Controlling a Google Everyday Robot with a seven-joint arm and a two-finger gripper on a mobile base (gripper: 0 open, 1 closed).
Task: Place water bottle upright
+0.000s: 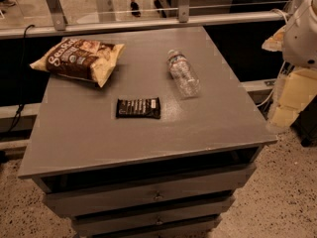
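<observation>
The water bottle (184, 75) is a small clear ribbed plastic bottle. It lies on its side on the grey table (99, 138), right of the middle, with its cap pointing toward the far edge. My gripper (289, 102) hangs off the table's right side, below the white arm joint (303, 29). It is well to the right of the bottle, apart from it, and holds nothing that I can see.
A brown and yellow chip bag (78, 58) lies at the table's far left. A dark chocolate bar (138, 108) lies near the middle. The table has drawers (156, 196) in front. A glass railing (148, 14) runs behind the far edge.
</observation>
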